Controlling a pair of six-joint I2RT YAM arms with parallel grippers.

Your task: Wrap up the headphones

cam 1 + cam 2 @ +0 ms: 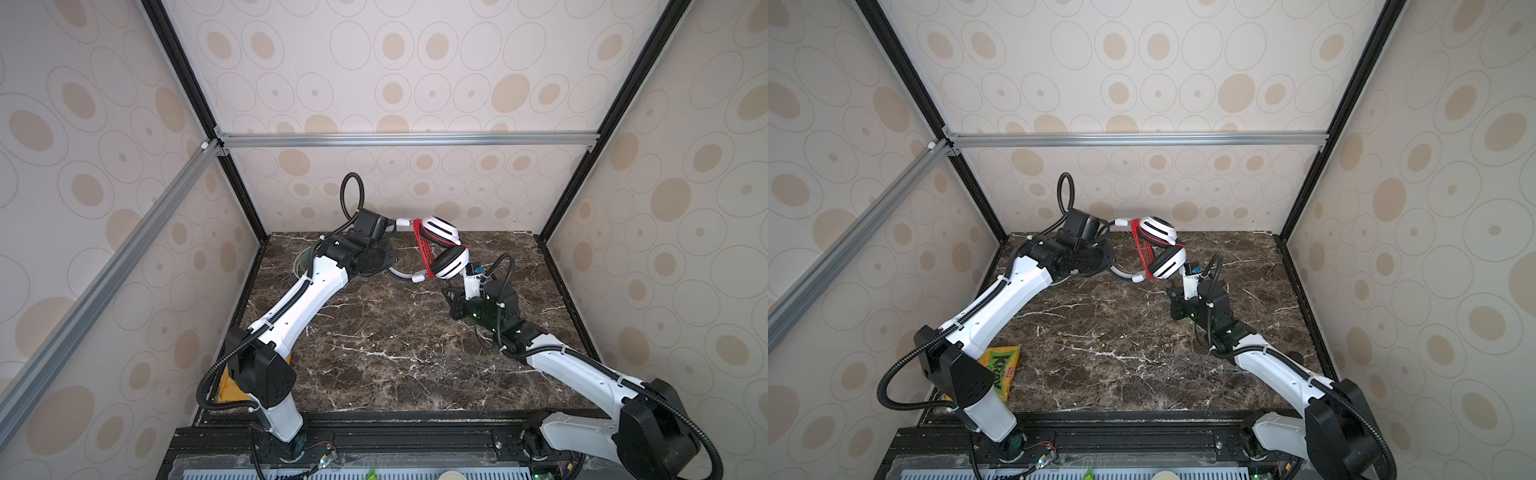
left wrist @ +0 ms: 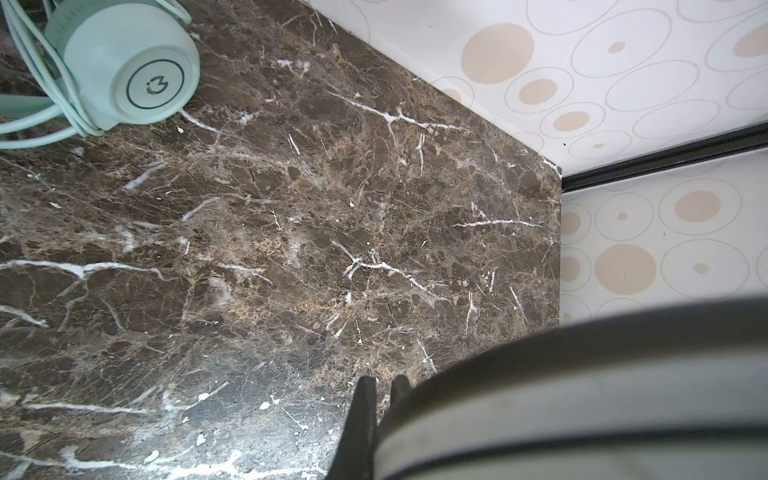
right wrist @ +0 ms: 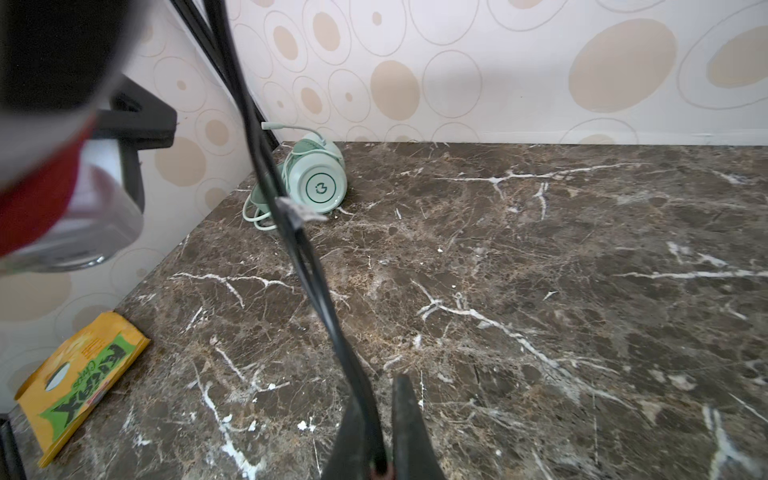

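1. Step in hand: I judged it to be the finish of the wrap on the white-and-black headphones. The mint green headphones already looked done.
2. The white-and-black pair was held clear of the table, between the two arms near the far middle.
3. Left gripper: pressed together on the grey headband, carrying the pair.
4. Right gripper: just beside the lower ear cup, pinching a thin dark strand that ran up toward the pair. Probably the cord's tail, but I couldn't confirm that.
5. Look: cups folded close together, white shells with black pads. The red cord was wound in many tight turns across the two yoke arms, with no slack loops in either top view.
6. Next move, my call: keep tension on the tail, tuck or lock it under the turns, then set the pair down. If the tail is released early, the outer turns would likely spring loose.
7. The mint pair lay in the far-left corner of the table, under the left arm in the top views. Its pale green cord was looped round it, with a small loop lying loose on the table.
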